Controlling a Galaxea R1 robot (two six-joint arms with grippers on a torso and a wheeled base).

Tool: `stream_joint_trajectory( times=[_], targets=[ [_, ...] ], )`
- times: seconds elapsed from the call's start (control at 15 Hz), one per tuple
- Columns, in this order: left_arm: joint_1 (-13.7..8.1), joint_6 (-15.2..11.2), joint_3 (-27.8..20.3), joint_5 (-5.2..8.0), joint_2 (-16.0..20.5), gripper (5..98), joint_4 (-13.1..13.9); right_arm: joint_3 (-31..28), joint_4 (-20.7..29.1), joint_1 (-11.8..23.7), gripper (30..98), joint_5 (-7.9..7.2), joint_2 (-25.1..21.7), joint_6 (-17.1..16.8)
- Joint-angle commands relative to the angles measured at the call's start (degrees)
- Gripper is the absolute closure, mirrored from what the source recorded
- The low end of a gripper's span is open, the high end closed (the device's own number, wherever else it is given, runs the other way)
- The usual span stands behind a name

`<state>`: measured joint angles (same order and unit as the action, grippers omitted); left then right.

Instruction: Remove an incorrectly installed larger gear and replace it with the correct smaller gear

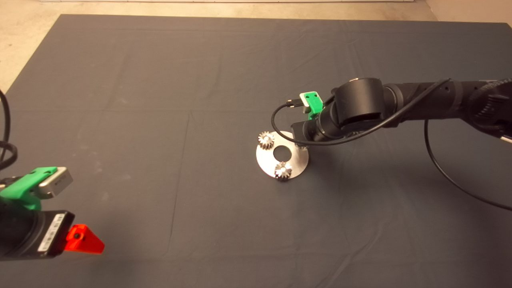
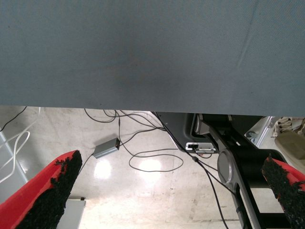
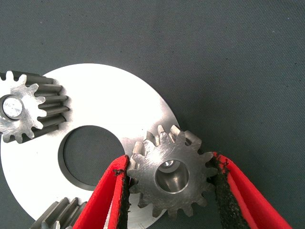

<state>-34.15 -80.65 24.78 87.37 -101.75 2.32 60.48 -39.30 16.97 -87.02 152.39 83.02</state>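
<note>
My right gripper [image 3: 170, 164] is shut on the larger gear [image 3: 152, 179], dark grey with a central hole, pads on its two sides. The gear sits at the rim of a round silver plate [image 3: 109, 95] with a centre hole. A pale pin end shows inside the gear's hole; I cannot tell whether the gear is lifted. In the head view the right wrist [image 1: 320, 124] hides this gear and the fingers. Two small silvery gears [image 1: 266, 140] [image 1: 283, 170] stand on pins on the plate [image 1: 296, 162]. A loose smaller gear is out of view. My left gripper [image 1: 82, 240] is parked at the lower left, open.
The dark mat [image 1: 160, 100] spreads all around the plate. A black cable [image 1: 440, 168] loops from the right arm over the mat. The left wrist view shows the mat's edge [image 2: 143, 102] and floor cables [image 2: 152, 162] beyond it.
</note>
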Motion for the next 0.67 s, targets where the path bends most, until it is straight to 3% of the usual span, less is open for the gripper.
stream_joint_trajectory(
  times=[0.0, 0.6],
  targets=[
    [0.0, 0.1, 0.3, 7.63, 0.4, 5.4, -0.3, -0.6, -1.0, 0.3, 89.1, -7.99, 0.1, 0.3],
    [0.0, 0.1, 0.3, 7.63, 0.3, 5.4, -0.3, -0.6, -1.0, 0.3, 88.9, -7.99, -0.2, 0.2]
  ],
)
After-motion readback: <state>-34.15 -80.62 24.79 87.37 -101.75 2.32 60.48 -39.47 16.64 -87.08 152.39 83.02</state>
